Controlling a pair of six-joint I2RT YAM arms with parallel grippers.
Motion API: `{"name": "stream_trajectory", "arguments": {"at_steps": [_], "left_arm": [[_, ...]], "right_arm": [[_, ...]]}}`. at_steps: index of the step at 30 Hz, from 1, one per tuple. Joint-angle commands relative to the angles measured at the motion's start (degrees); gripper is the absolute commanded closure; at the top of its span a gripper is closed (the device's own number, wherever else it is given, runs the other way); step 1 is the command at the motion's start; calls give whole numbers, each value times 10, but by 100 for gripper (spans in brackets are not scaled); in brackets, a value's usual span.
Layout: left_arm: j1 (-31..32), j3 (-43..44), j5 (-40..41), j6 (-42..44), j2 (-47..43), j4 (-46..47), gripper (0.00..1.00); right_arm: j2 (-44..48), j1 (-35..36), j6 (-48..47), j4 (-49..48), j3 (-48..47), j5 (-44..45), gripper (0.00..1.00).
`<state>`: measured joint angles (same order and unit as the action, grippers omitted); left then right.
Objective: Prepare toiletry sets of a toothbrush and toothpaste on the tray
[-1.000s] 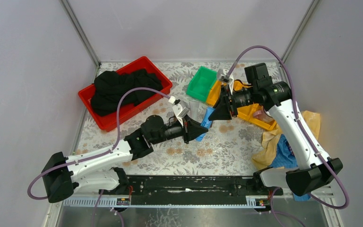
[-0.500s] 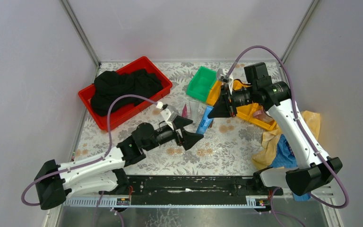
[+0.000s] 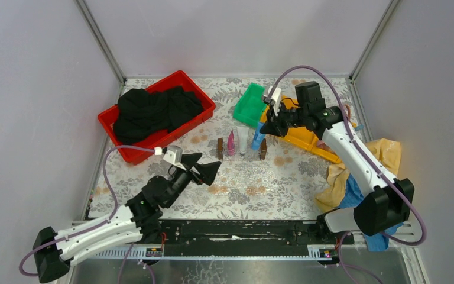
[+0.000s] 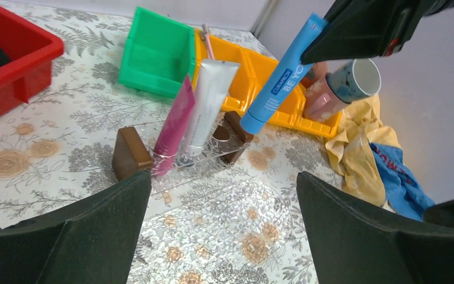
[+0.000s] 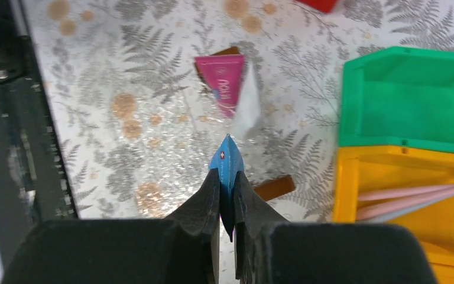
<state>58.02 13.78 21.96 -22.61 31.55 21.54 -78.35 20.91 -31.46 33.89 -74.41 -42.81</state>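
Observation:
A clear tray (image 4: 204, 160) with brown end blocks (image 4: 131, 160) stands mid-table. A magenta toothpaste tube (image 4: 174, 124) and a white one (image 4: 210, 103) lean upright in it. My right gripper (image 5: 227, 183) is shut on the flat end of a blue toothpaste tube (image 5: 227, 158), which hangs cap-down and tilted over the tray's right end (image 3: 258, 137). My left gripper (image 4: 223, 201) is open and holds nothing, high over the table in front of the tray (image 3: 204, 168). Pale pink toothbrushes (image 5: 414, 198) lie in the yellow bin (image 5: 384, 171).
A green bin (image 3: 251, 105) sits behind the tray. Beside it, the yellow bin (image 3: 310, 139) holds a white-blue mug (image 4: 354, 77) and a pink mug (image 4: 322, 102). A red bin (image 3: 198, 94) of black cloth sits back left. Yellow cloth (image 3: 337, 177) and blue cloth (image 4: 399, 183) lie at right.
The left gripper opened, let go of the blue tube and drew back toward the near left. The right gripper closed on the tube and carried it toward the back, down over the tray.

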Motion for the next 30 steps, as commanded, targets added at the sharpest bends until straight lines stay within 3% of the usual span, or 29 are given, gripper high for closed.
{"name": "stream_trajectory", "arguments": {"at_steps": [1,30], "left_arm": [[-3,-6,65,-20,-24,-17,0],[-3,3,57,-16,-4,-11,0]], "right_arm": [[-18,3,12,-115,16,66,91],[-94,11,28,-131,40,68,89]]}}
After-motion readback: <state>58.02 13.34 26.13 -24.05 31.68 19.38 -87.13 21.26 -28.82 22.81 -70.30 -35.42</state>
